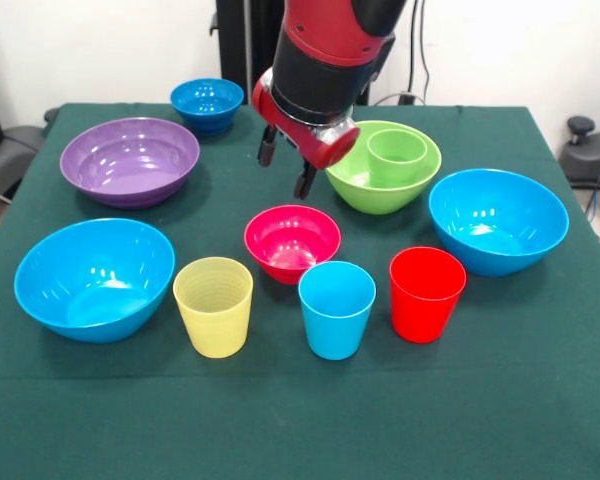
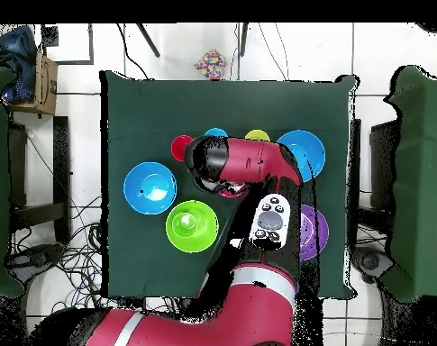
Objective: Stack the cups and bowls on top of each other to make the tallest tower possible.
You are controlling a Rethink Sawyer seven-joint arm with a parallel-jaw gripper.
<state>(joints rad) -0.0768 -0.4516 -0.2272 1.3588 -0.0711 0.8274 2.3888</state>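
Note:
My gripper (image 1: pixel 286 167) is open and empty. It hangs above the table just behind the small pink-red bowl (image 1: pixel 292 240) and left of the large lime-green bowl (image 1: pixel 355 188). The green cup (image 1: pixel 397 155) stands upright inside the lime-green bowl, and both show in the overhead view (image 2: pixel 193 225). The pale yellow cup (image 1: pixel 213 305), light blue cup (image 1: pixel 336 308) and red cup (image 1: pixel 426 293) stand upright in a front row. Two large light blue bowls (image 1: pixel 93 278) (image 1: pixel 498 220), the purple bowl (image 1: pixel 130 160) and the small dark blue bowl (image 1: pixel 207 103) stand apart. In the overhead view the arm hides the gripper.
The table is covered with a dark green cloth (image 1: pixel 300 420). The arm (image 2: pixel 249 167) reaches over the table's middle in the overhead view and covers part of the pink-red bowl and the purple bowl (image 2: pixel 315 232). Cables and floor tiles surround the table.

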